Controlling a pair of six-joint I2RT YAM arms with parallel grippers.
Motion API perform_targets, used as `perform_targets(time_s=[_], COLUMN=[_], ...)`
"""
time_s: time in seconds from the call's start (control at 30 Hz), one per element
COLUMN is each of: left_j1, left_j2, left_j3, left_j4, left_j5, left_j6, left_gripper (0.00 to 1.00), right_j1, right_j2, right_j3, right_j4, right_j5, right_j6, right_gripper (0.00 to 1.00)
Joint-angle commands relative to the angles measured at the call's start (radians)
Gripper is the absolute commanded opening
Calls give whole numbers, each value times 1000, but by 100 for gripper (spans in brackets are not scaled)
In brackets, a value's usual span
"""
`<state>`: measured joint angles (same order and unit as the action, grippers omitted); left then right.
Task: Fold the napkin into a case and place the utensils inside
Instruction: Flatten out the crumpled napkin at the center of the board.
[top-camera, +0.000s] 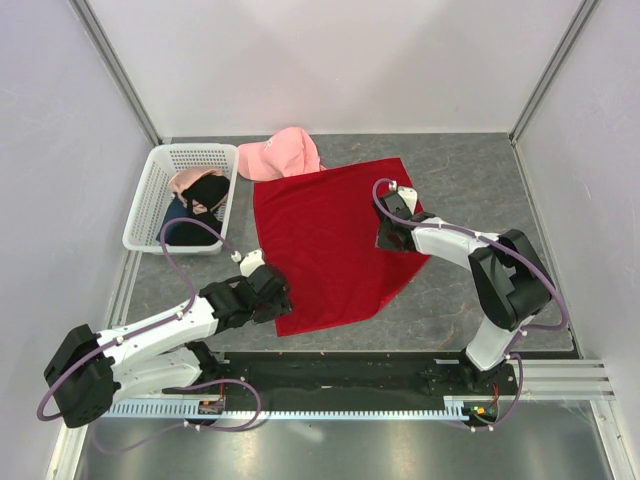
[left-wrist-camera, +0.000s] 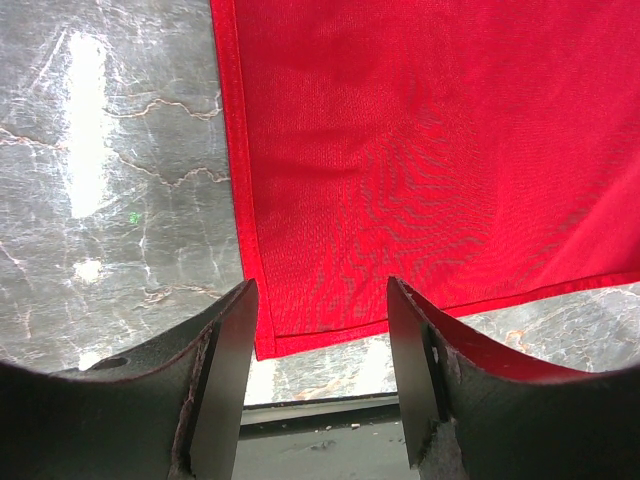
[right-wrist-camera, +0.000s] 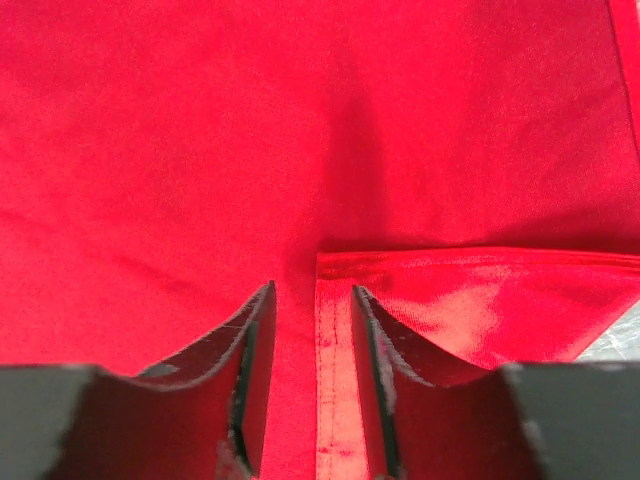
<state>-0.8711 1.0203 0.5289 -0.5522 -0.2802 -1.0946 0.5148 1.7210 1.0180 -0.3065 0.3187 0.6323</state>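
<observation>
The red napkin (top-camera: 330, 245) lies spread mostly flat on the grey table, roughly square to it. My left gripper (top-camera: 280, 300) hovers at its near left corner, open, with the hemmed corner of the napkin (left-wrist-camera: 420, 150) just beyond the fingertips of the gripper (left-wrist-camera: 320, 300). My right gripper (top-camera: 387, 240) is down on the cloth's right side. There a corner flap (right-wrist-camera: 480, 300) is folded back over the napkin (right-wrist-camera: 200, 150). The flap's hem runs between the right gripper's (right-wrist-camera: 312, 295) fingers, which stand narrowly apart. The utensils are out of view.
A white basket (top-camera: 150, 200) holding black and blue garments stands at the back left. A pink cap (top-camera: 285, 152) touches the napkin's far edge. The black rail (top-camera: 330, 375) runs along the near edge, and white walls enclose three sides.
</observation>
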Motion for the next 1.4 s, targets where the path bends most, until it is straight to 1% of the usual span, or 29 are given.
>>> perform_targets(time_s=[0.0,0.27,0.6,0.73,0.77,0.93,1.1,1.13,1.17,1.2,1.37], left_j1=[-3,-3,-2,-2,-2,0,-2,-2,-2,-2,-2], left_j2=[-14,-35,-57,-48,-40,-8,18,21,21,21,35], left_j3=[3,-3,2,2,3,22,26,28,28,28,40], left_j4=[-2,-2,-8,-8,-9,-29,-38,-38,-37,-38,-49], left_j5=[-28,-22,-7,-1,4,19,44,45,47,49,61], left_j6=[-30,-27,-24,-21,-18,13,27,27,25,25,36], left_gripper=[61,61,62,63,64,65,65,65,65,65,66], right_j1=[13,13,13,13,13,13,13,13,13,13,13], right_j2=[26,41,75,83,75,20,-73,-90,-96,-98,-149], right_j3=[70,71,50,47,45,42,28,24,22,21,-2], right_j4=[-22,-31,-5,-2,-2,-22,-52,-54,-52,-55,-68], right_j5=[85,117,103,105,108,126,146,146,142,135,125], right_j6=[-13,-14,-9,-11,-11,-17,-23,-23,-25,-25,-16], right_gripper=[41,38,36,28,26,23,24,21,9,0,0])
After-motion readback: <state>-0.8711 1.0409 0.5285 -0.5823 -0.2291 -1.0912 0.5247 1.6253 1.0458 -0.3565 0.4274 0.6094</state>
